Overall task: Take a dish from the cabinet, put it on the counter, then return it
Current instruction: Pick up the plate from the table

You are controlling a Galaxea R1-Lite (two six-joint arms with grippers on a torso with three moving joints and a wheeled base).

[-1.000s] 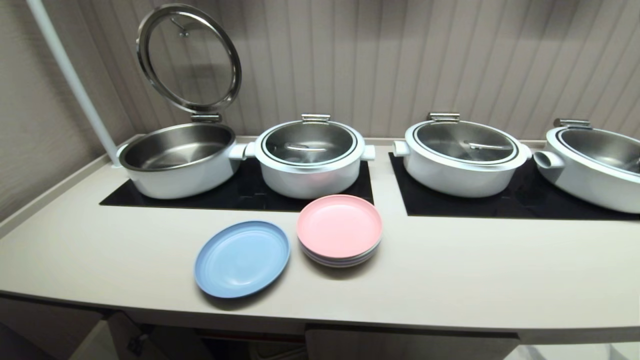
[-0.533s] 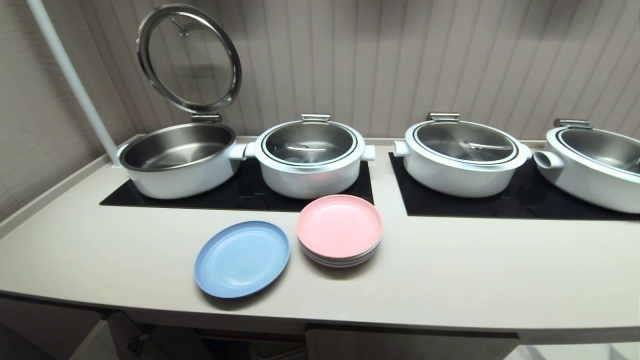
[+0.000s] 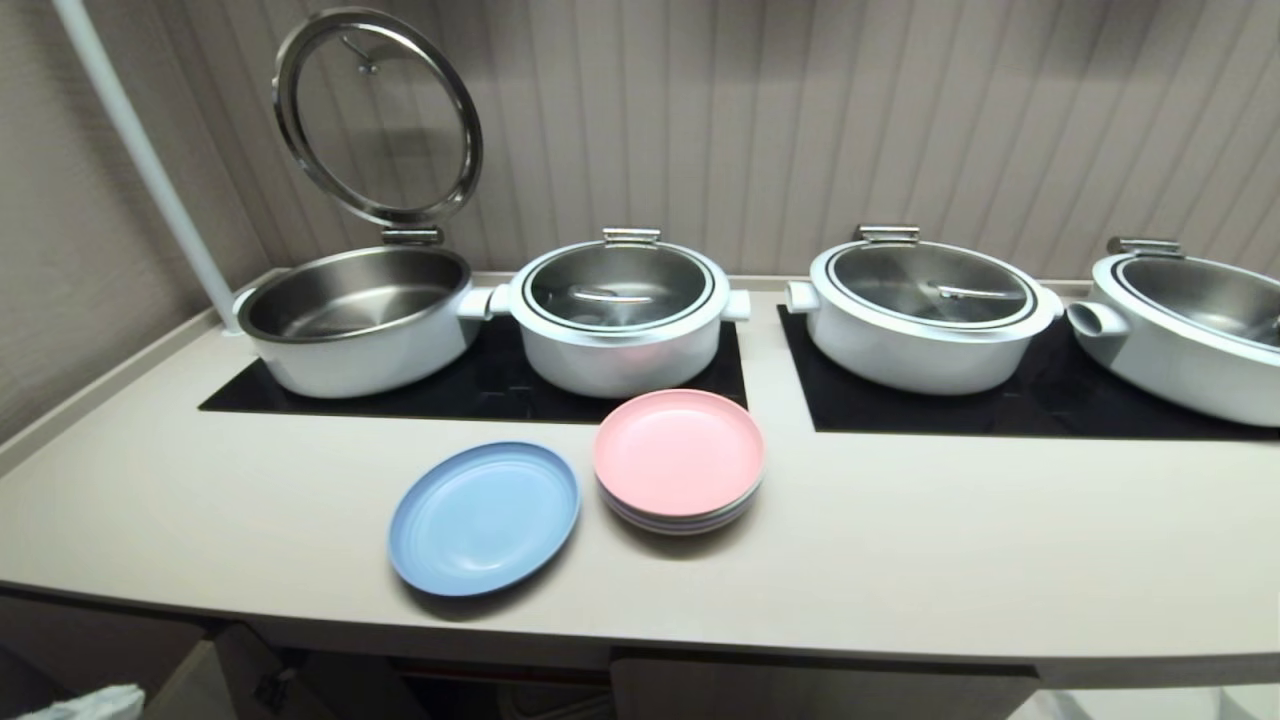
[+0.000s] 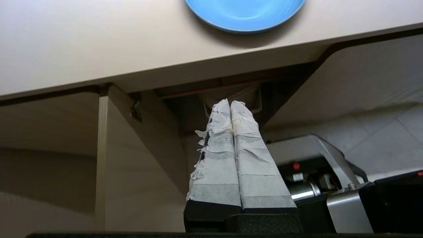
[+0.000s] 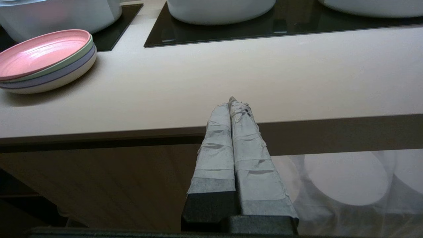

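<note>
Dish [image 3: 484, 518] lies flat on surface [image 3: 900, 560] nr front edge, just left of pink-topped plate stack [image 3: 679, 460], not touching. Left claw [image 4: 230, 103] below surface edge, in front of open cabinet [image 4: 138, 158], fingers pressed together, empty. Right claw [image 5: 233, 100] low by surface front edge, right of stack, also closed w/ nothing held.

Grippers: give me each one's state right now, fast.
Left gripper: shut, holding nothing, below the counter edge.
Right gripper: shut, holding nothing, at the counter's front edge.
</note>
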